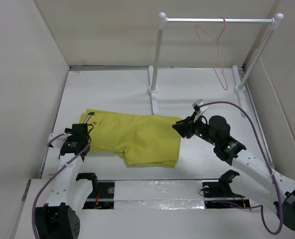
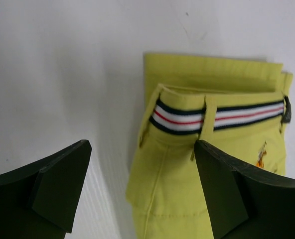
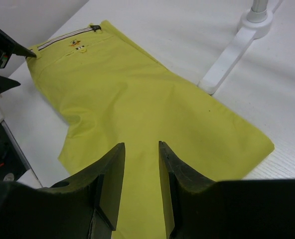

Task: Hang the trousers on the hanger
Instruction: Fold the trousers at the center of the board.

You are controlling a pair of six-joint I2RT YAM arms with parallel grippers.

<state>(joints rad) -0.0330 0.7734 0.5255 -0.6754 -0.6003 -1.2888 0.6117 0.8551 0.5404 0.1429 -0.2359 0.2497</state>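
Note:
The mustard-yellow trousers [image 1: 135, 137] lie folded flat on the white table, waistband at the left. The pinkish-red wire hanger [image 1: 215, 50] hangs by its hook from the rail's metal bar at the back right. My left gripper [image 1: 76, 133] is open at the waistband end; in the left wrist view [image 2: 142, 191] its jaws stand wide apart over the cloth below the striped waistband [image 2: 217, 117]. My right gripper [image 1: 180, 128] is open and empty at the trousers' right end; in the right wrist view [image 3: 141, 172] its jaws hover narrowly apart above the yellow cloth [image 3: 137, 99].
A white-posted rail [image 1: 217, 20] with a metal bar stands at the back; its left foot [image 1: 153, 99] reaches toward the trousers and shows in the right wrist view [image 3: 232, 55]. White walls enclose the table left, back and right.

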